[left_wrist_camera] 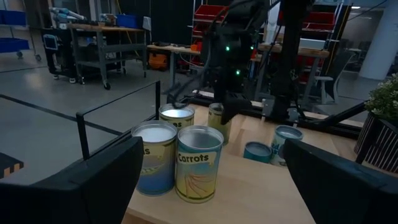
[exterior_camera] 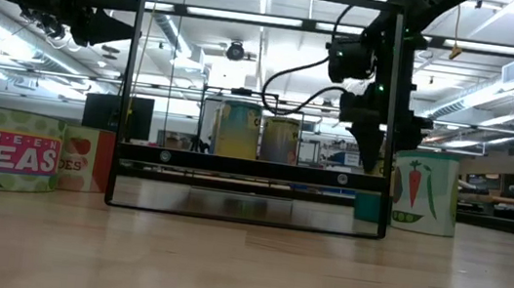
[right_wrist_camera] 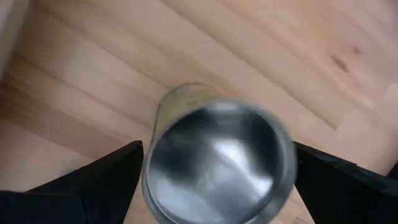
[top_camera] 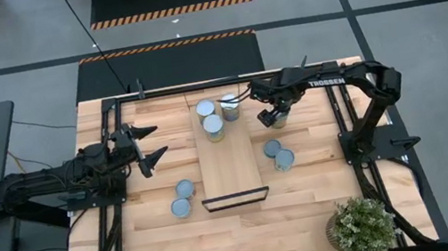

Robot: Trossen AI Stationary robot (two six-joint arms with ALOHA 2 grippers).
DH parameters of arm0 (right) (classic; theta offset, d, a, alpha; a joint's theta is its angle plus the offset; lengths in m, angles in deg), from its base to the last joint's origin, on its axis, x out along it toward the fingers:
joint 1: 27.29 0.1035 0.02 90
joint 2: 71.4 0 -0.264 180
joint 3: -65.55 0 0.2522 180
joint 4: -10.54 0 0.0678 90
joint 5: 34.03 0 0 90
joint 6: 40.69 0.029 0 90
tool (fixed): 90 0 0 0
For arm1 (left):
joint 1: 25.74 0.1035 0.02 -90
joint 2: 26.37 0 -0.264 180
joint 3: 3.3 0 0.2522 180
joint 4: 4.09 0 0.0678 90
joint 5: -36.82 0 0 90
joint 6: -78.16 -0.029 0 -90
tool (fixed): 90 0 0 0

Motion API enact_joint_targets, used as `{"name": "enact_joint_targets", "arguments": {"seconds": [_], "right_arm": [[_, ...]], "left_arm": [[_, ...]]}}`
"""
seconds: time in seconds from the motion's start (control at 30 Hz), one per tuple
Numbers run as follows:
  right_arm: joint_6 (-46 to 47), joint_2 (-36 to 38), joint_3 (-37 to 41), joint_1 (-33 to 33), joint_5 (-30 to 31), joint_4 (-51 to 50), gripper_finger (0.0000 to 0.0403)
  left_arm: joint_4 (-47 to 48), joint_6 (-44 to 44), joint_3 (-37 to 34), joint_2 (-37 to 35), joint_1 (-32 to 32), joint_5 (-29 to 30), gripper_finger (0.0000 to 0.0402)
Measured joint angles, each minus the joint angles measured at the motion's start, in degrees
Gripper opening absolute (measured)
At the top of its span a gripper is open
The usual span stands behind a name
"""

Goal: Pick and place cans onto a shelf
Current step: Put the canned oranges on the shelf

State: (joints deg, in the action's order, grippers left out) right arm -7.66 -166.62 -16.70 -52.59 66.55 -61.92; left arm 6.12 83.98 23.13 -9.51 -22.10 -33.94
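Note:
The shelf (top_camera: 229, 168) is a light-wood board lying flat on the table, with its black bar frame (top_camera: 236, 199) at the near end. Three cans (top_camera: 213, 127) stand at its far end. Two cans (top_camera: 277, 154) stand on the table to its right and two (top_camera: 182, 198) to its left. My right gripper (top_camera: 274, 118) is open and points down right of the board's far end. Below it stands a silver-topped can (right_wrist_camera: 217, 162) with yellowish sides, one finger (right_wrist_camera: 109, 171) showing on each side of it. My left gripper (top_camera: 151, 146) is open and empty, raised left of the board.
A potted plant (top_camera: 362, 225) stands at the table's near right corner. Black arm frames (top_camera: 346, 124) run along both table sides. In the low view, a peas can (exterior_camera: 9, 150) stands left of the shelf frame and a carrot-and-peas can (exterior_camera: 423, 191) stands right of it.

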Motion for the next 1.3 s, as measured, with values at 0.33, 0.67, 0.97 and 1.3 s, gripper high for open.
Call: {"name": "enact_joint_targets", "arguments": {"seconds": [0.33,0.67,0.97,1.3], "right_arm": [[-1.98,-0.02,4.91,-1.18,-3.01,6.06,0.0381],[-3.33,-0.07,4.89,-1.49,-3.36,6.01,0.0316],[-8.27,2.75,-2.63,1.61,-2.77,1.02,0.0317],[-19.25,0.58,-14.19,13.71,-1.23,3.41,0.0318]], "left_arm": [[-0.54,0.01,0.00,-0.02,0.00,0.00,0.0393],[-0.48,0.00,0.00,-0.02,0.00,0.00,0.0393],[-0.48,-0.14,0.00,-0.01,0.00,0.00,0.0393],[-1.78,0.00,0.00,0.00,0.00,0.02,0.0393]]}}
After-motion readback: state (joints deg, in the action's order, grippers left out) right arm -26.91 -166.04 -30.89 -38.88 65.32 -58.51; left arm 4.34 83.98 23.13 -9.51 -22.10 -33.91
